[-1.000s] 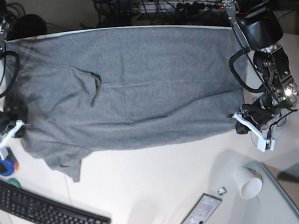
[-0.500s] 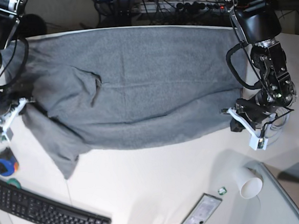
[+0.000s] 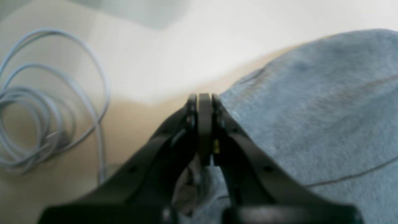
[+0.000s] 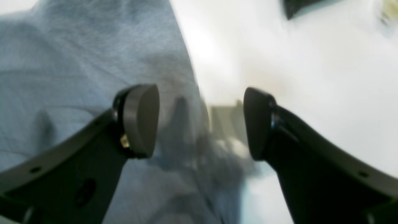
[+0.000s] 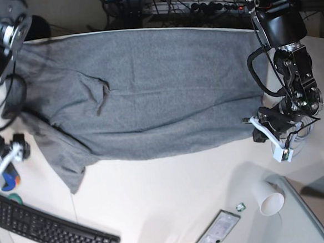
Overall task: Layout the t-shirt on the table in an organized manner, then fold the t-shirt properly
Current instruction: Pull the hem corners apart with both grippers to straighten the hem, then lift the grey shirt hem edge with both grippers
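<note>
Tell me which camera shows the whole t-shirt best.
The base view: the t-shirt lies spread across the table, its ends partly hidden by the arms. The left wrist view shows only a blurred corner beside the shut left gripper; the right wrist view, a blurred edge.

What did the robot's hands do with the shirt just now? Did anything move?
The right gripper let go of the t-shirt: its jaws now stand open, and it has drawn back off the sleeve end, toward the keyboard. That end of the shirt slumped in a bit. The left gripper stayed shut at the shirt's other edge, hardly moving. The paper cup and phone stayed put.
</note>
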Controlling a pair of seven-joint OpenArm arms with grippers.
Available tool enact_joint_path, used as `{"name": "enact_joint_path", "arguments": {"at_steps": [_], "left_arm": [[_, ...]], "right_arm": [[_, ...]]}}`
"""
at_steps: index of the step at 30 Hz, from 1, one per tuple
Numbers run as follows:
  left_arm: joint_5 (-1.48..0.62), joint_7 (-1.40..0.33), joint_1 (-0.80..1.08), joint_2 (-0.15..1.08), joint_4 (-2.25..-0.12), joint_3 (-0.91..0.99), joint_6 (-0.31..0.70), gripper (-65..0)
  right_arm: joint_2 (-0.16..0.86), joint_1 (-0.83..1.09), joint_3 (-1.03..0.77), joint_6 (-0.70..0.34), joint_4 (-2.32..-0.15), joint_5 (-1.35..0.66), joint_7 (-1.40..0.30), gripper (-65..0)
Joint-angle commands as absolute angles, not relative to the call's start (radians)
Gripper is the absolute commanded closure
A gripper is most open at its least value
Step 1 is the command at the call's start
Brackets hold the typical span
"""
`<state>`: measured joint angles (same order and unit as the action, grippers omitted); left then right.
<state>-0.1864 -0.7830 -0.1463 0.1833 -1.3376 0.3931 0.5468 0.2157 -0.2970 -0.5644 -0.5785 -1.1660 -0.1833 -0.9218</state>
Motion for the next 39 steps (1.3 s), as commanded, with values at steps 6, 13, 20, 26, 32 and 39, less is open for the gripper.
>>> {"name": "enact_joint_path", "arguments": {"at_steps": [6, 13, 20, 26, 32, 39], "left_arm": [[-0.203, -0.762, -0.165, 0.193, -1.339, 0.395, 0.545, 0.0], [-0.203, -0.762, -0.165, 0.194, -1.340, 0.397, 0.545, 0.0], [-0.203, -0.762, -0.165, 0.194, -1.339, 0.395, 0.545, 0.0], [-0.203, -0.762, -0.165, 0.200, -1.339, 0.395, 0.545, 0.0], [-0.203, -0.762, -0.165, 0.200, -1.339, 0.395, 0.545, 0.0], [-0.203, -0.763, -0.165, 0.202, -1.339, 0.395, 0.545, 0.0]], "right_arm": [[0.326, -0.518, -0.452, -0.579, -0.641, -0.188, -0.633, -40.4], [0.340, -0.572, -0.341, -0.576, -0.418, -0.188, -0.444, -40.4], [0.341, -0.533, -0.340, -0.575, -0.415, -0.186, -0.398, -39.9], [0.358, -0.515, -0.340, -0.573, -0.414, -0.185, -0.394, -39.9], [0.343, -0.496, -0.340, -0.573, -0.414, -0.185, -0.397, -39.8], [0.312, -0.496, -0.340, -0.579, -0.417, -0.185, -0.397, -39.6]]}}
